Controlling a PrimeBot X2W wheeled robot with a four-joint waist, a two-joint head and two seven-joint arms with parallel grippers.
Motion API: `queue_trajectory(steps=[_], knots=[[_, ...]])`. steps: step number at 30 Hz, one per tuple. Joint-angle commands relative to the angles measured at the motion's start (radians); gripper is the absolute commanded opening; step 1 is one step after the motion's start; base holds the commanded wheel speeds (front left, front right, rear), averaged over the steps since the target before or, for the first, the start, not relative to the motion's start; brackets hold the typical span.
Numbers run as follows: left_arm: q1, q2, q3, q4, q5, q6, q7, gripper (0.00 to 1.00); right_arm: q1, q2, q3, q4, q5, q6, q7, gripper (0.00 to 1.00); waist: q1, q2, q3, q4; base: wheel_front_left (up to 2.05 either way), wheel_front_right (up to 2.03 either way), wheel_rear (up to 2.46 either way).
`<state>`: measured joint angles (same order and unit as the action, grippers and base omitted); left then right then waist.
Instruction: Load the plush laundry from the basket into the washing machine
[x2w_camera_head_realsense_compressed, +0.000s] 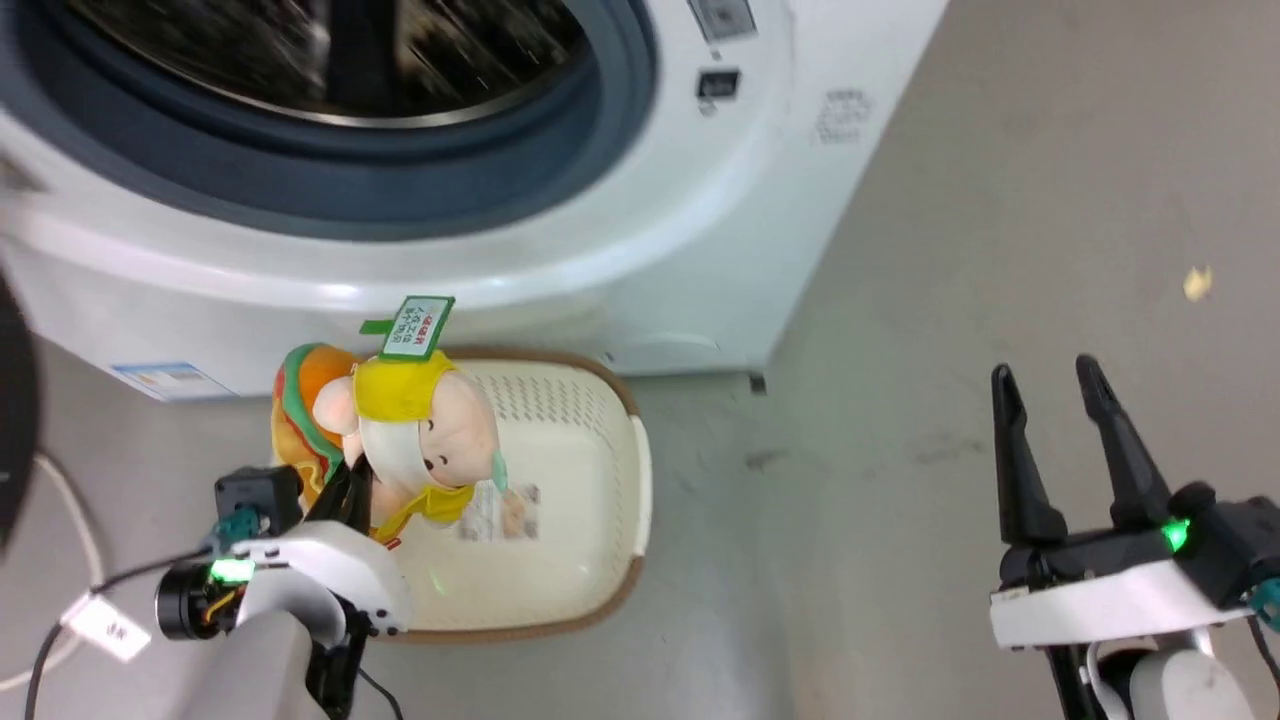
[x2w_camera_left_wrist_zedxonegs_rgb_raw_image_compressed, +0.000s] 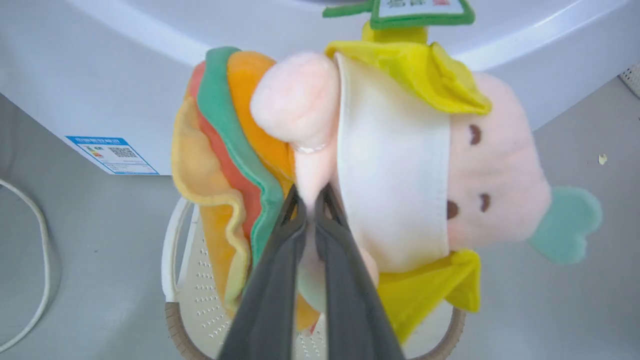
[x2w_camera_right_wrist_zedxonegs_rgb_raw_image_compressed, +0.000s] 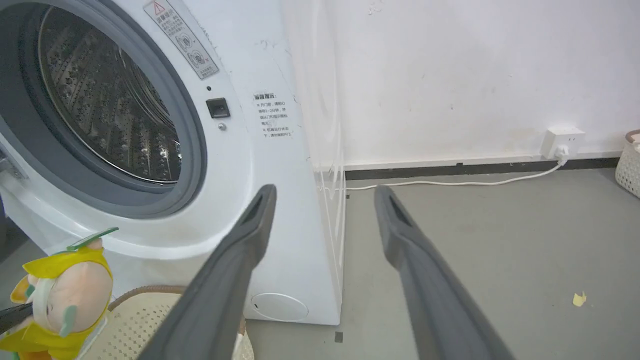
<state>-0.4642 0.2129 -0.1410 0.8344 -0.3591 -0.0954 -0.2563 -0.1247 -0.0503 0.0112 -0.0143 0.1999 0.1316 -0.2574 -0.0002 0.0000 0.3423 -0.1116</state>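
Note:
The plush laundry (x2w_camera_head_realsense_compressed: 405, 435), a doll with a peach face, yellow hood, white band and burger-like back, hangs above the cream basket (x2w_camera_head_realsense_compressed: 600, 520), held up in front of the washing machine (x2w_camera_head_realsense_compressed: 620, 230). My left gripper (x2w_camera_head_realsense_compressed: 352, 480) is shut on the doll's pink limb; in the left wrist view its gripper (x2w_camera_left_wrist_zedxonegs_rgb_raw_image_compressed: 312, 196) pinches that limb of the plush (x2w_camera_left_wrist_zedxonegs_rgb_raw_image_compressed: 395, 165). Its green hang tag (x2w_camera_head_realsense_compressed: 415, 327) points toward the washer's open port (x2w_camera_head_realsense_compressed: 330, 110). My right gripper (x2w_camera_head_realsense_compressed: 1050, 385) stands open over bare floor at the right, holding nothing. The right wrist view shows the steel drum (x2w_camera_right_wrist_zedxonegs_rgb_raw_image_compressed: 105, 110) and the doll (x2w_camera_right_wrist_zedxonegs_rgb_raw_image_compressed: 65, 295).
A white cable (x2w_camera_head_realsense_compressed: 70, 520) lies on the grey floor at the left. A wall socket (x2w_camera_right_wrist_zedxonegs_rgb_raw_image_compressed: 564, 140) with a cord sits at the back wall. Another white basket (x2w_camera_right_wrist_zedxonegs_rgb_raw_image_compressed: 631, 162) stands at the far right. A yellow scrap (x2w_camera_head_realsense_compressed: 1197, 283) lies on the floor.

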Motion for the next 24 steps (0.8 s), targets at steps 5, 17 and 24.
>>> queue_trajectory(steps=[5,17,24], knots=[[0.095,-0.025,0.065,-0.227,0.024,0.009,-0.005,0.0,0.032,0.0,0.007,-0.002,-0.01,-0.001,-0.004,1.0,0.0002,0.0,-0.083,0.042,0.0,0.0,0.0],[0.056,-0.04,0.188,-0.609,0.088,0.023,-0.005,0.0,0.016,0.0,0.037,-0.026,-0.005,-0.001,-0.004,1.0,0.0002,0.0,0.017,-0.019,0.0,0.0,0.0],[-0.192,0.037,0.19,-0.585,0.096,0.02,0.078,0.0,-0.039,0.0,0.059,-0.045,0.012,-0.001,-0.004,1.0,0.0002,0.0,0.187,-0.091,0.0,0.0,0.0]])
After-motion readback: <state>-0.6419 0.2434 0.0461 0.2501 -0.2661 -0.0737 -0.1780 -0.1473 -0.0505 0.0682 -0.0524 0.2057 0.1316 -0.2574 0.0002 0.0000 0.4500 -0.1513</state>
